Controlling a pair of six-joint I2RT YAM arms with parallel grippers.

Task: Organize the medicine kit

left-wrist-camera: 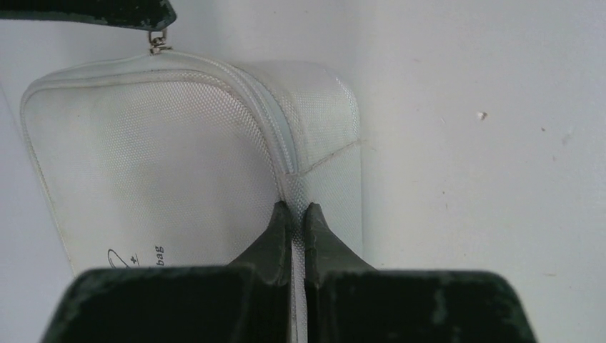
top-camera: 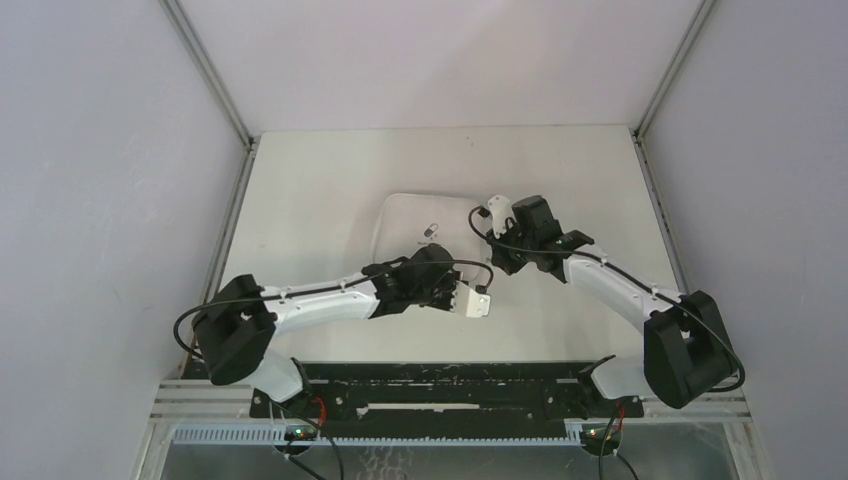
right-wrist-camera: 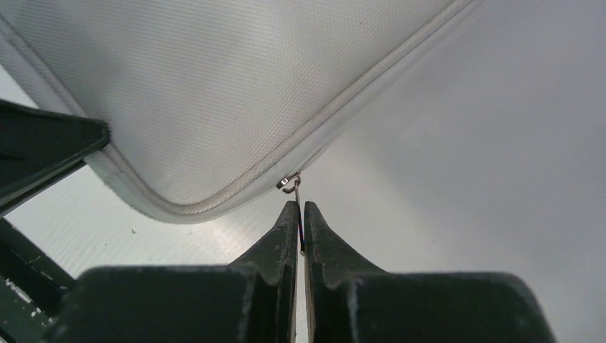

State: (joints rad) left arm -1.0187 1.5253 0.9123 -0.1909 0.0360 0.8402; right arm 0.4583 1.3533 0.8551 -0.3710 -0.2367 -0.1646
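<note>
The medicine kit (top-camera: 415, 215) lies flat on the middle of the table (top-camera: 300, 190), lid up and partly unzipped, its small logo (top-camera: 430, 231) facing the ceiling. It is nearly square, so I cannot name a long axis; its sides run roughly along the table's edges. My left gripper (left-wrist-camera: 298, 209) sits at the kit's near edge, fingertips pinched almost together on the zip seam of the side wall. My right gripper (right-wrist-camera: 300, 207) is at the kit's right side, closed tight on the thin metal zip pull (right-wrist-camera: 291, 184) that hangs off a rounded corner. From above, my arms cover the kit's near edge and right corner. The print beside my left fingers is cut off but the word "bag" is readable.
</note>
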